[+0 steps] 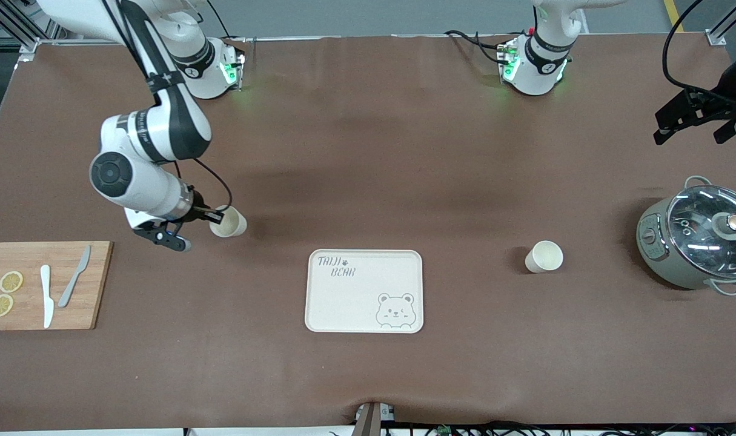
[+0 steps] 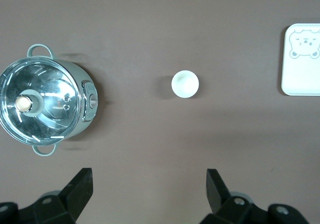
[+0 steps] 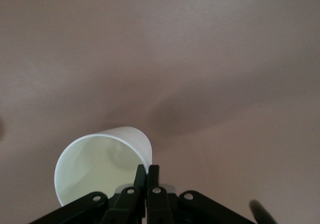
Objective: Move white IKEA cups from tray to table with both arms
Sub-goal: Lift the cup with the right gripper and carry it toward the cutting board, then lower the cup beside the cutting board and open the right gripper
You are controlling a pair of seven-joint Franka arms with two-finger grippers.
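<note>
Right wrist view: we list one white cup (image 3: 102,166), light, rigid, slick, rim pinched between clenched right jaws (image 3: 148,175) above the counter (image 3: 200,59). Second cup (image 2: 185,83) stands under the released left jaws (image 2: 150,184), tray (image 1: 364,290) emptied.

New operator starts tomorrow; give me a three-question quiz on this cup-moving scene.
1. True or false: the tray is bare.
2. The right gripper is shut on: A) a knife B) the cup's rim C) nothing.
3. Which gripper is open, up over the table by the pot?

Key: 1 true. 2 B. 3 the left gripper; the other cup stands on the table.
</note>
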